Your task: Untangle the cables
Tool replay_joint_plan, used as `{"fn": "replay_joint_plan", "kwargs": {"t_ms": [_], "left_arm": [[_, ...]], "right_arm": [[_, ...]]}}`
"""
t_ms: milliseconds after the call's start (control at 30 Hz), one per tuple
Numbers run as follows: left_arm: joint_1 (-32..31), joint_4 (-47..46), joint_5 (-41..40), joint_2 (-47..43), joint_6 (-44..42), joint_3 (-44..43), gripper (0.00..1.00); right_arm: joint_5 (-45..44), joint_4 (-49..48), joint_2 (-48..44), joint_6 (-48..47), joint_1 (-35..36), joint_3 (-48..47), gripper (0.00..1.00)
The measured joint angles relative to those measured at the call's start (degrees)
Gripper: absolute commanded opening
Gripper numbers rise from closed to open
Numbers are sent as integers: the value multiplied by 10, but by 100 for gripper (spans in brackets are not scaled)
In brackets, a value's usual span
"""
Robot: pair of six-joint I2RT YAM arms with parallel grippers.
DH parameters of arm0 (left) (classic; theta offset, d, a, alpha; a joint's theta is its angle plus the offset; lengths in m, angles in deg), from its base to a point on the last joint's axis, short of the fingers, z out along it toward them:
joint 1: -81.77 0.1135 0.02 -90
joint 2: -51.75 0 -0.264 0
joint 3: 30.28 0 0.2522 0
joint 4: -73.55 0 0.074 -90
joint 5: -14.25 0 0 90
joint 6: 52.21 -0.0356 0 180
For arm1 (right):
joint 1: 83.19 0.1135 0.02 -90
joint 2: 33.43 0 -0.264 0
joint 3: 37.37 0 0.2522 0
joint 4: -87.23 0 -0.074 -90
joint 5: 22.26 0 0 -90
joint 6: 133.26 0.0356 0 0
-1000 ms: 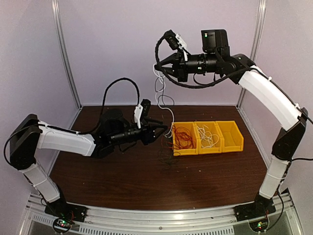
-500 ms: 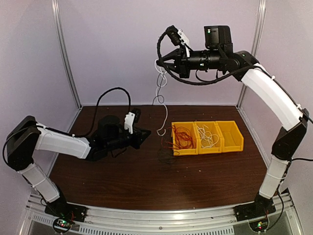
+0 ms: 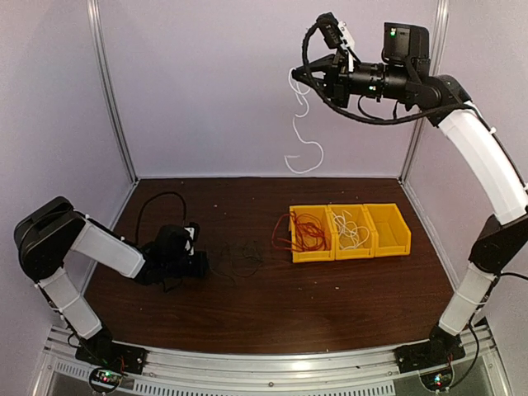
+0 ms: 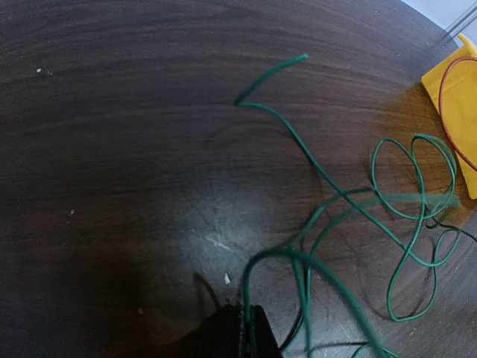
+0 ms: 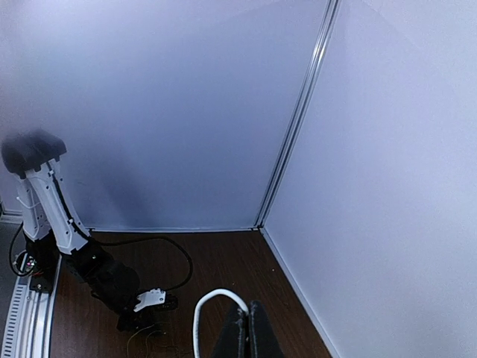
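Observation:
My right gripper (image 3: pixel 299 76) is raised high at the back right and is shut on a white cable (image 3: pixel 299 132). That cable hangs free in the air, clear of the table. In the right wrist view it arches out from between the closed fingers of the gripper (image 5: pixel 247 307) as a white loop (image 5: pixel 205 302). My left gripper (image 3: pixel 200 264) lies low on the table at the left, shut on a thin cable (image 3: pixel 239 260) that looks dark from above. The left wrist view shows that cable green (image 4: pixel 339 195), pinched in the gripper (image 4: pixel 248 309) and trailing in loose loops to the right.
Three joined yellow bins (image 3: pixel 390 228) stand at mid right of the table. The left one holds red wire (image 3: pixel 309 233) and the middle one holds white wire (image 3: pixel 353 231). A bin corner (image 4: pixel 447 82) shows in the left wrist view. A thick black arm cable (image 3: pixel 157 202) loops behind the left arm.
The left gripper closed and pulled left and down, dragging the dark cable away from the bins. The right arm rose and swung right, lifting the white cable higher.

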Motion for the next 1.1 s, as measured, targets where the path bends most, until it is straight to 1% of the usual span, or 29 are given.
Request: {"fn": "replay_joint_plan", "kwargs": {"t_ms": [100,133,200,267,400,467,600,733,867,967,1100], "left_arm": [[4,0,-2,5,10,-5,0],[4,2,-3,7,11,-8,4],[4,7,-6,9,12,-13,24],[4,12,-8,9,14,-19,39],[4,27,-21,2,13,-26,54],[4,48,-31,-11,14,-25,59],[4,78,-59,-47,14,-23,63],[4,79,-84,-92,11,-21,64],[4,79,-101,-115,8,-21,64],[4,79,-107,-120,6,-21,64],[4,79,-112,-120,3,-22,64]], "right_arm": [[-3,0,-8,-3,-9,3,0],[-5,0,-12,-3,-13,7,0],[-5,0,-23,-5,-22,21,0],[-7,-1,-35,-6,-32,39,0],[-17,-3,-63,-13,-59,89,0],[-21,-5,-76,-17,-75,119,0],[-28,-19,-103,-21,-118,204,0],[-30,-43,-118,-23,-164,291,0],[-26,-79,-123,-16,-207,374,0],[-22,-107,-122,-12,-229,429,0],[-10,-131,-108,-12,-235,473,0]]}}
